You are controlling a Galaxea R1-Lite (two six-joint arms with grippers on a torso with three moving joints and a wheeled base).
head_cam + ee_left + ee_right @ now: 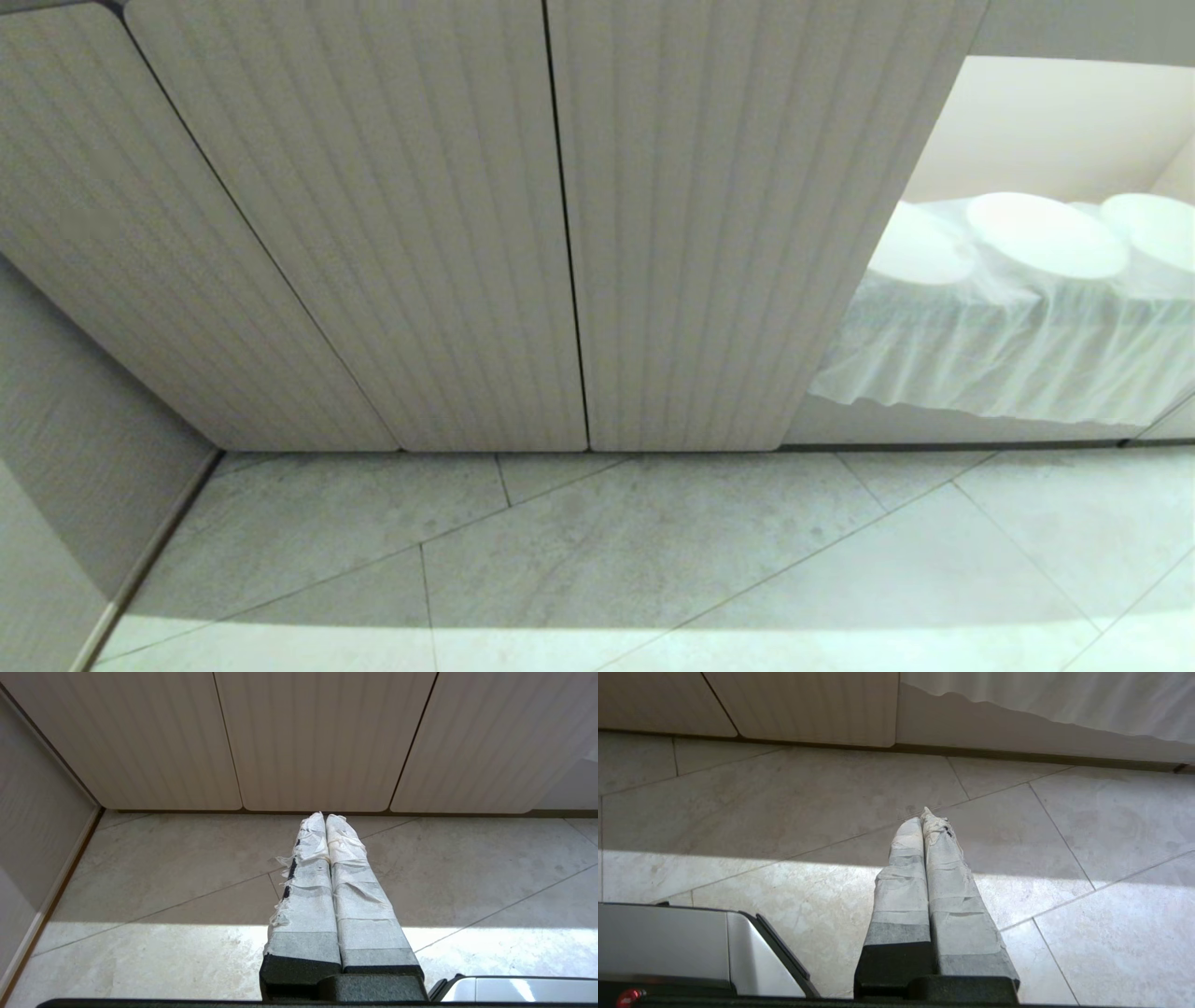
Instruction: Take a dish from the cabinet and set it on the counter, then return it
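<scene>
the cabinet (373, 233) doors, filling the upper left and middle of the head view, are pale beige with fine vertical fluting and thin dark seams between them. the floor (653, 560) along the bottom is light grey mottled tile with thin diagonal grout lines. at the right, a sheer white cloth (1008, 345) hangs in soft folds. the left hand (325, 817) and right hand (922, 819) are black, wrapped in creased white tape.
</scene>
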